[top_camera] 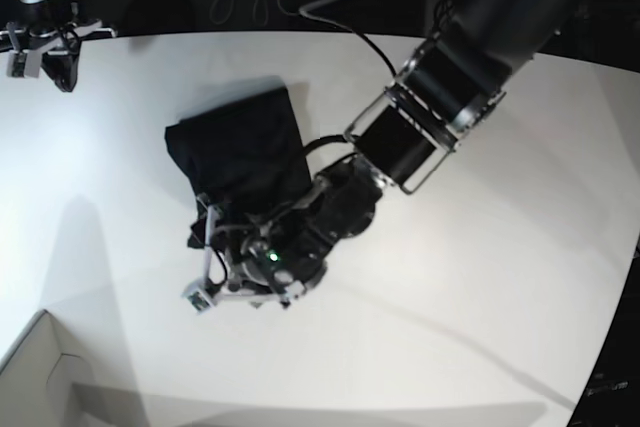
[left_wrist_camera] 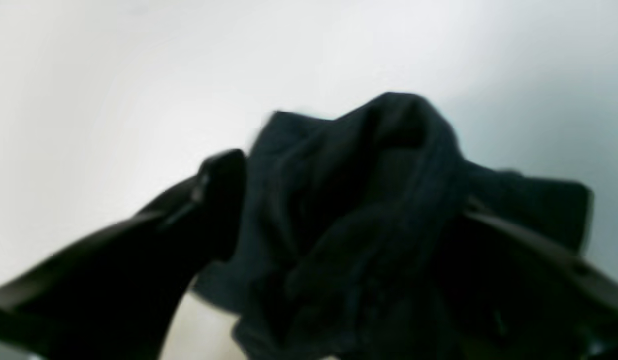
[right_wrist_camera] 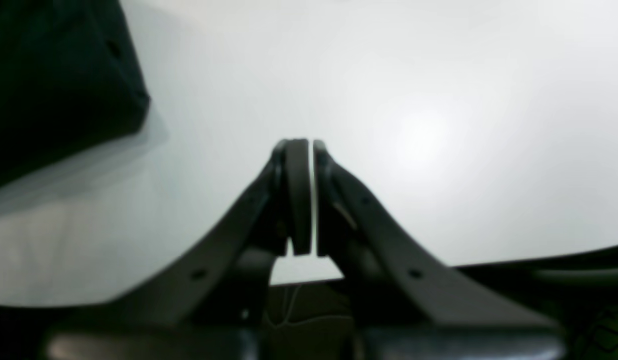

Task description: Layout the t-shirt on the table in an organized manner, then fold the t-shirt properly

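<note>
A bunched fold of the t-shirt (left_wrist_camera: 358, 225) is seen between the spread fingers of the left gripper (left_wrist_camera: 348, 200); whether it is clamped cannot be told. The right gripper (right_wrist_camera: 311, 195) is closed on nothing, well apart above the table (top_camera: 480, 297), where the shirt lies left of centre.

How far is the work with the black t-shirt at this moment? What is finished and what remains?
Much looks finished: the t-shirt lies in a compact, mostly folded dark bundle on the table, bunched only at its near end. In hand: the left hand is at the bundle's near edge, fabric bunched between its spread fingers; whether it grips is unclear. The right hand is shut and empty, far off. Folding or tidying the near end remains.
</note>
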### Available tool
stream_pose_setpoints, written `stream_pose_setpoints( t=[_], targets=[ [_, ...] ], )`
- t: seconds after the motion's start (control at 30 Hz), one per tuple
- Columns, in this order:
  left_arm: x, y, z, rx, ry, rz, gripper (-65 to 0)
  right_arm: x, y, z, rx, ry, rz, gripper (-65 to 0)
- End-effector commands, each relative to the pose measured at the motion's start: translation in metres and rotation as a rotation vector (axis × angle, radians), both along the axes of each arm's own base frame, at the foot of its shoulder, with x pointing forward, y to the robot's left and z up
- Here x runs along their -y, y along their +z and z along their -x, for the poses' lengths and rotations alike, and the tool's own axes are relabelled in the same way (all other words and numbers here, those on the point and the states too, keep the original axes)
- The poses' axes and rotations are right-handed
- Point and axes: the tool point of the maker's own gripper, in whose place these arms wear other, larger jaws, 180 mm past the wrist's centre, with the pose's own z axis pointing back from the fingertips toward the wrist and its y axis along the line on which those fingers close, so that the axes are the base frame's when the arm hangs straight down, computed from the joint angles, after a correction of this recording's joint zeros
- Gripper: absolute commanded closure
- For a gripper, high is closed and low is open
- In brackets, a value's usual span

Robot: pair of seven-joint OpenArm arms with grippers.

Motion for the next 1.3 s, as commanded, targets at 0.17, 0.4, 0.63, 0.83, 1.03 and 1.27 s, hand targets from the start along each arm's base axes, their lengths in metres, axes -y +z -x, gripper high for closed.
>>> stream_pose_setpoints(
  t=[0.17,0.4,0.63,0.83,1.03,1.27],
  targets=[
    [0.013,0.015,-0.002,0.055,-0.044,-0.001,-41.7,-0.003,-0.001,-0.013,-0.029,0.041,0.089,0.0],
    [0.013,0.017,-0.002,0.059,-0.044,0.0,-41.7,-0.005,0.0,-0.021,-0.01,0.036,0.086,0.0],
    [0.006,0.013,-0.001,0.035,-0.037,-0.042,-41.7,-0.028,0.0,-0.038,0.013,0.105,0.059,0.0],
    [0.004,0.013,-0.002,0.028,-0.033,-0.052,-41.6,-0.068,-0.003,-0.057,0.025,0.219,0.025,0.0],
    [0.0,0.01,0.0,0.013,-0.039,-0.084,-26.9,-0.095,-0.008,-0.068,0.01,0.305,0.035,0.0],
    [-0.018,0.007,-0.016,0.062,-0.009,-0.048,0.0,-0.111,0.007,-0.097,0.086,0.339,0.028,0.0]
  ],
)
